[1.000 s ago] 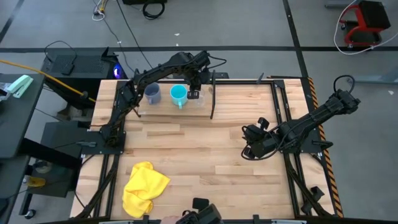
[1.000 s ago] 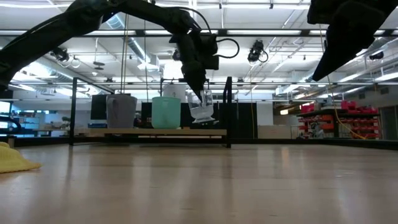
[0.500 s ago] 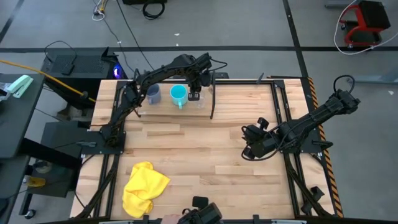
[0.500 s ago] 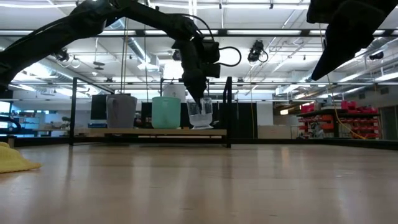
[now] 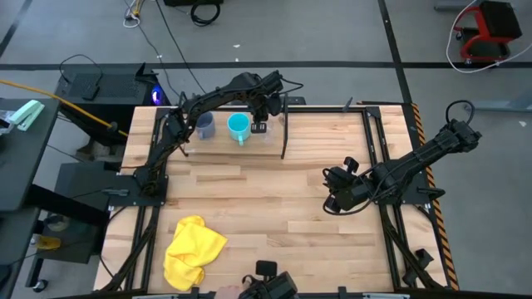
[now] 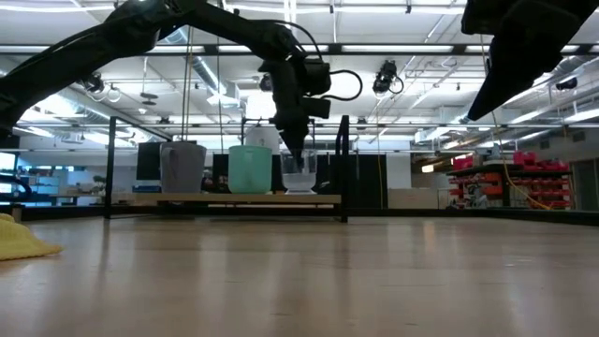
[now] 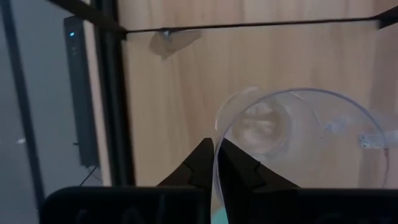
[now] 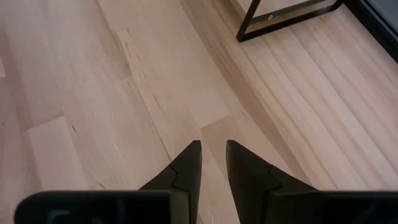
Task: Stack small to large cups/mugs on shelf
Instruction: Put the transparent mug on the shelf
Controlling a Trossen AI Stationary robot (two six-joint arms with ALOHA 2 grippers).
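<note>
The shelf (image 5: 220,146), a narrow wooden plank on black posts, stands at the table's far side and also shows in the low view (image 6: 215,198). On it stand a grey-blue mug (image 5: 204,125), a cyan mug (image 5: 238,126) and a clear cup (image 6: 300,175), side by side. My left gripper (image 6: 297,153) comes down from above and is starting to open at the clear cup. My right gripper (image 5: 332,202) hovers open and empty over the table's right half, and its own wrist view (image 8: 213,149) shows only bare wood below it. My left gripper straddles the clear cup's rim (image 7: 217,138), on the side toward the cyan mug. One finger is inside the cup and one outside, with the thin wall between them. The fingers point down from above. The cup stands upright with its base (image 6: 300,190) on the shelf plank.
A yellow cloth (image 5: 194,251) lies crumpled at the table's near left. The shelf's black end post (image 5: 285,124) stands just right of the clear cup. Open wood lies in the table's middle (image 5: 266,199).
My left gripper has gone down with the clear cup. The cup hung tilted above the shelf a second ago and now stands upright on the plank, right of the cyan mug. The gripper is starting to open at the rim.
</note>
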